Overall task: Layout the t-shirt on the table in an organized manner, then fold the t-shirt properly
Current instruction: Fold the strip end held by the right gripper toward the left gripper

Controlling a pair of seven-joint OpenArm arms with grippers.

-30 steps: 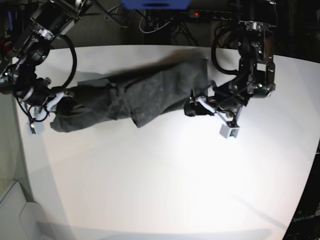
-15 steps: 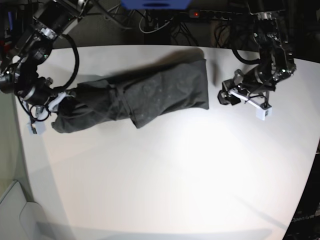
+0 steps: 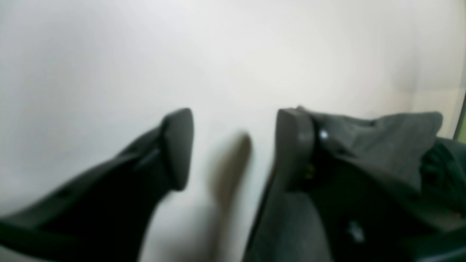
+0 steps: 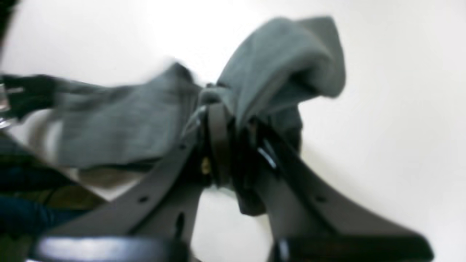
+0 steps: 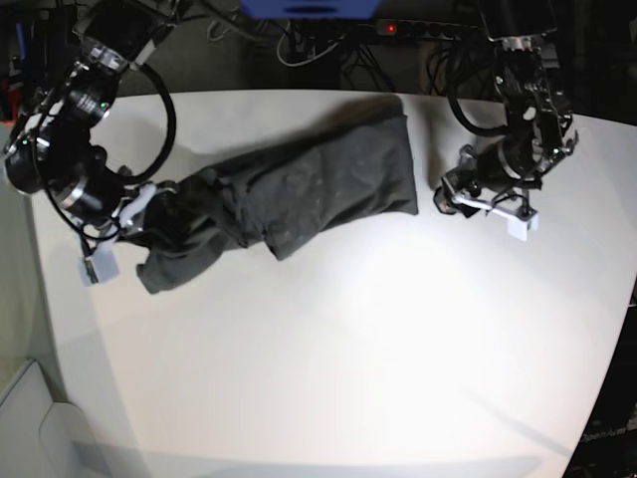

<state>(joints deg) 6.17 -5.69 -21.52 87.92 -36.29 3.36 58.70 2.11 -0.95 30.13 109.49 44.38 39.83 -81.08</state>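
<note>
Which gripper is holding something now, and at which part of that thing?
The right gripper is shut on the t-shirt, pinching a bunched fold at its end. The left gripper is open and holds nothing.

A plain dark charcoal-grey cloth t-shirt (image 5: 289, 194), without any pattern, is seen on a smooth white matte tabletop (image 5: 348, 339). Both the black left gripper (image 3: 233, 145) and the black right gripper (image 4: 233, 145) are shown with matte dark-grey fingers (image 3: 178, 145).
</note>
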